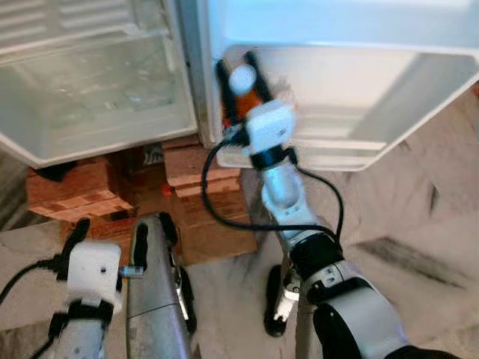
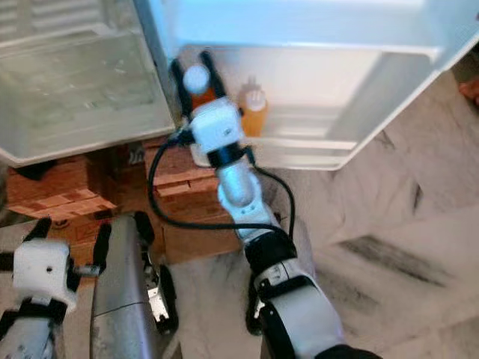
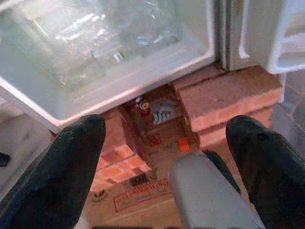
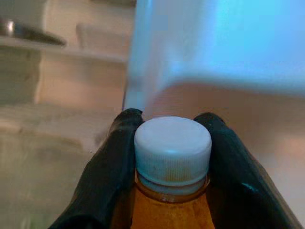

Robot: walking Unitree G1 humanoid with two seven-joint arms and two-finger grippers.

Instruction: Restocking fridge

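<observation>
My right gripper [image 1: 241, 75] is raised into the lower shelf of the open fridge door [image 1: 359, 149]. It is shut on the neck of an orange drink bottle [image 4: 172, 143] with a white cap, and its black fingers [image 4: 109, 167] press just under the cap. A second orange bottle [image 2: 254, 112] stands upright in the same door shelf, just to the right of the held one. My left gripper [image 1: 108, 235] hangs low at the left, open and holding nothing, with its fingers [image 3: 62, 167] wide apart over the bricks.
The fridge body stands open at the left with a clear drawer [image 1: 90, 90]. The fridge rests on red bricks [image 1: 75, 187] and cardboard [image 1: 217, 224]. A silver-grey elongated part [image 1: 153, 299] rises beside my left gripper. Marble floor [image 1: 419, 247] spreads to the right.
</observation>
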